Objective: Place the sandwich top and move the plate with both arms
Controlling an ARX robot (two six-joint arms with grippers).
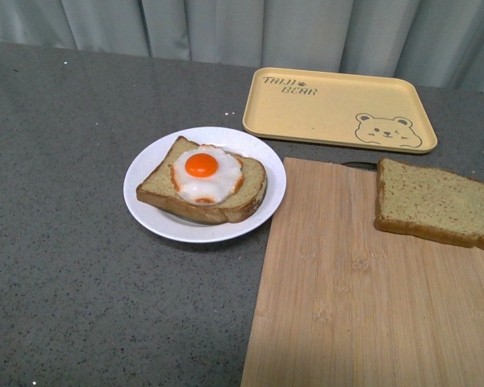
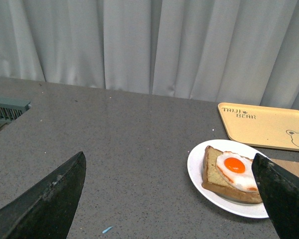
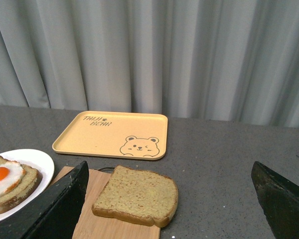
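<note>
The sandwich top [image 1: 436, 201], a plain brown bread slice, lies on the far right corner of a wooden cutting board [image 1: 355, 298]; it also shows in the right wrist view [image 3: 137, 195]. The white plate [image 1: 149, 201] holds a bread slice with a fried egg [image 1: 203, 173], left of the board; the plate also shows in the left wrist view [image 2: 197, 169]. Neither arm shows in the front view. My left gripper [image 2: 169, 199] is open and empty above the counter, left of the plate. My right gripper [image 3: 169, 199] is open and empty, held back from the plain slice.
A yellow tray with a bear drawing [image 1: 339, 109] lies behind the plate and board. Grey curtains hang along the counter's far edge. A grey vent [image 2: 5, 107] sits at the counter's far left in the left wrist view.
</note>
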